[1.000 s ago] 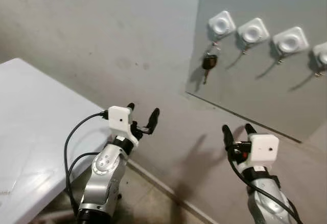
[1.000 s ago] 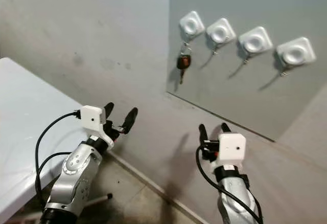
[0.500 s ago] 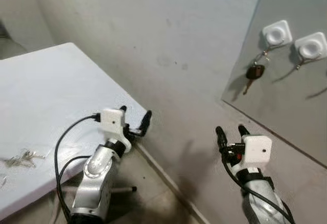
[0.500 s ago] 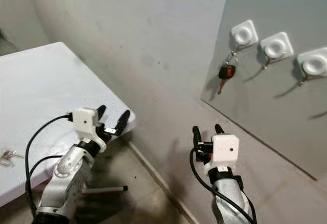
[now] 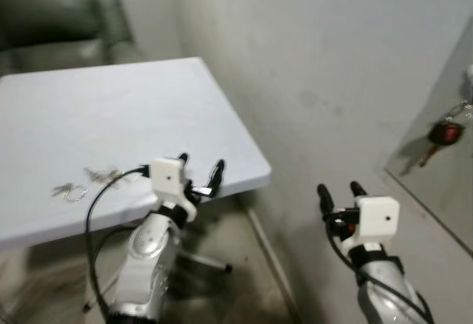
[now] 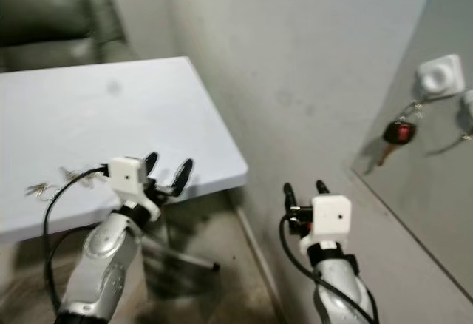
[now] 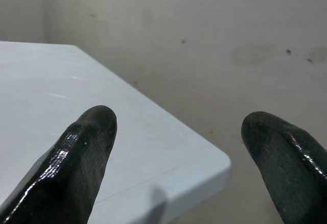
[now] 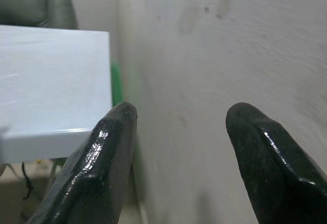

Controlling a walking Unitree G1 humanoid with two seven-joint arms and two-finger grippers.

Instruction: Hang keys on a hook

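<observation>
left eye view: keys [image 5: 89, 181] on table [image 5: 111, 117].

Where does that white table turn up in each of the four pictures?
Left eye view: white rectangular table spans the left and centre.
Right eye view: likewise, its near right corner by the wall.
Left wrist view: lower left, behind the fingers.
Right wrist view: left side.
Shared landmark: the grey wall.

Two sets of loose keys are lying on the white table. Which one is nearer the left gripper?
The bunch lying further in from the table's near edge, right beside the left gripper's cable. The other set, with its ring, lies further out to the left, closer to the edge.
</observation>
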